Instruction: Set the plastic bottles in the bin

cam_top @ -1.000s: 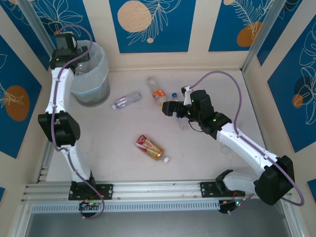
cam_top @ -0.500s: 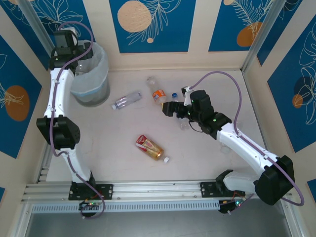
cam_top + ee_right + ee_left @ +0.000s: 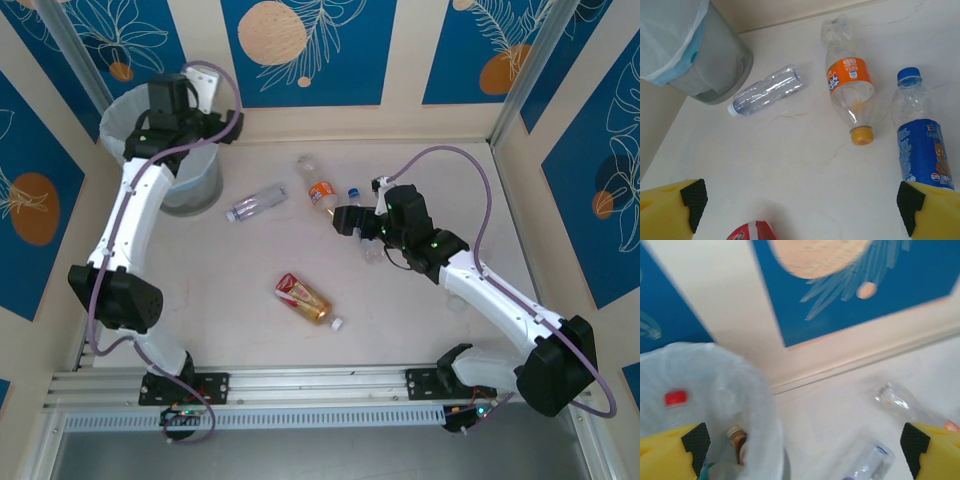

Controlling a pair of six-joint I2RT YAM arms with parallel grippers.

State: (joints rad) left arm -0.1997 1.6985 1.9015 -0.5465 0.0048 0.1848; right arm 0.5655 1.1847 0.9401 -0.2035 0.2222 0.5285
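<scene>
The bin (image 3: 118,118), grey with a white bag, stands at the back left. My left gripper (image 3: 222,128) hangs open just right of its rim (image 3: 747,390), empty (image 3: 805,460). Inside the bin lie a red-capped bottle (image 3: 676,398) and a brownish one (image 3: 736,440). On the table lie a clear white-capped bottle (image 3: 255,202) (image 3: 767,90), an orange-label bottle (image 3: 317,186) (image 3: 850,85), a blue-label bottle (image 3: 920,145) and a red-yellow bottle (image 3: 303,298). My right gripper (image 3: 342,220) is open and empty (image 3: 800,215) above the table, near the orange cap.
Patterned blue walls close the table at the back and both sides. Another clear bottle (image 3: 372,250) lies under the right arm. Bare table stretches between the clear bottle and the red-yellow one.
The left arm has swung its gripper from over the middle of the bin across to the bin's right rim. The right arm has hardly moved.
</scene>
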